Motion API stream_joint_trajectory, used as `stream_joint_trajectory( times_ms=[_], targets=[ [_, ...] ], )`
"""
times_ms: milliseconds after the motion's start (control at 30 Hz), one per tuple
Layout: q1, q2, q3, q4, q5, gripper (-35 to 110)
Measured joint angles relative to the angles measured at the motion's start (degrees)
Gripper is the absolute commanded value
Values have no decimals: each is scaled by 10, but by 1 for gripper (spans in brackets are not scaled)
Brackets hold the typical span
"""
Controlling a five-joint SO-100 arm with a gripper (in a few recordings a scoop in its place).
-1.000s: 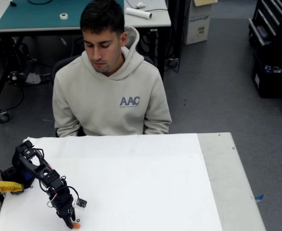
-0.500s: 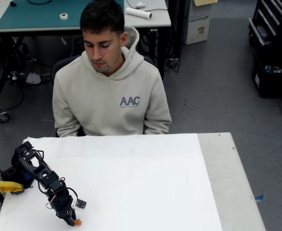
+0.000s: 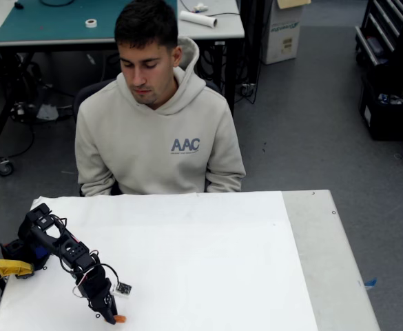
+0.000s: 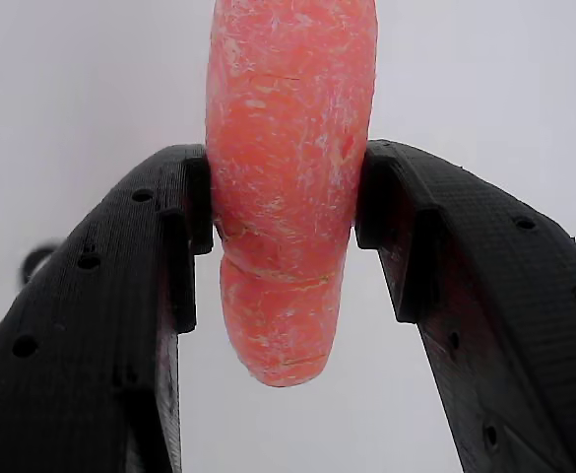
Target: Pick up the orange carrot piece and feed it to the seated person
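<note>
Up close in the wrist view: two black fingers (image 4: 169, 296) pinching one orange carrot piece (image 4: 288, 187) between them, one pad against each side, rounded end poking out past the pads toward the lens, white surface behind. In the fixed view: gripper (image 3: 111, 316) low at the near left part of the white-covered desk (image 3: 208, 262), carrot piece (image 3: 120, 318) a small orange tip at the fingers, close to the sheet; touching it or just above, cannot tell. One black arm (image 3: 60, 252) slanting back toward the left edge, one yellow tool handle (image 3: 5, 267) beside its base. Beyond the far edge, one seated person (image 3: 158, 131) in a beige hoodie, facing the desk, head bowed. Farther back, one second table with a teal mat (image 3: 56, 19).
</note>
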Motion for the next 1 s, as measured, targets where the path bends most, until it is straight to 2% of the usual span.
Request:
stream_joint_trajectory(
  times_ms=[667, 1000],
  targets=[
    [-244, 36, -250, 0, -426, -3],
    [-396, -80, -501, 0, -472, -3]
  ],
)
